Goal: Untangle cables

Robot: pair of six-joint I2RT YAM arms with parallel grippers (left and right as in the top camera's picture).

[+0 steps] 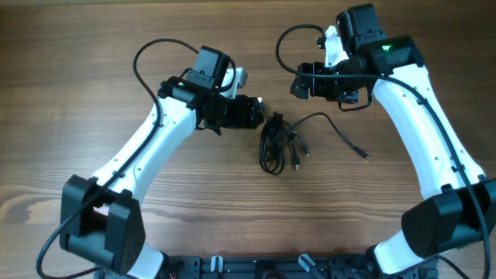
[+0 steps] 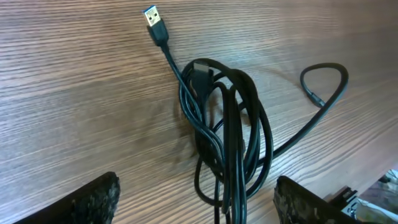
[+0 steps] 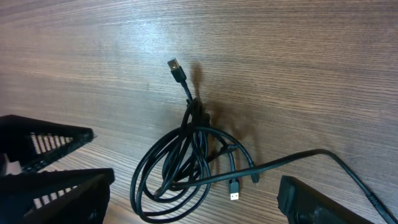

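Observation:
The cables (image 1: 273, 144) lie as a small black tangled coil on the wooden table, mid-centre. One loose strand runs right and ends in a small plug (image 1: 364, 156). My left gripper (image 1: 265, 116) is open and empty just above-left of the coil. In the left wrist view the coil (image 2: 225, 134) lies between and ahead of its open fingers (image 2: 196, 183), and a USB plug (image 2: 154, 18) sticks out beyond it. My right gripper (image 1: 295, 85) is open and empty, above-right of the coil. In the right wrist view the coil (image 3: 186, 168) lies between its fingers (image 3: 196, 186).
The wooden table (image 1: 93, 46) fills the view. Thicker black wires loop from each white arm, left (image 1: 147, 58) and right (image 1: 288, 39). The arm bases stand at the front corners. A black bar runs along the front edge (image 1: 256, 267).

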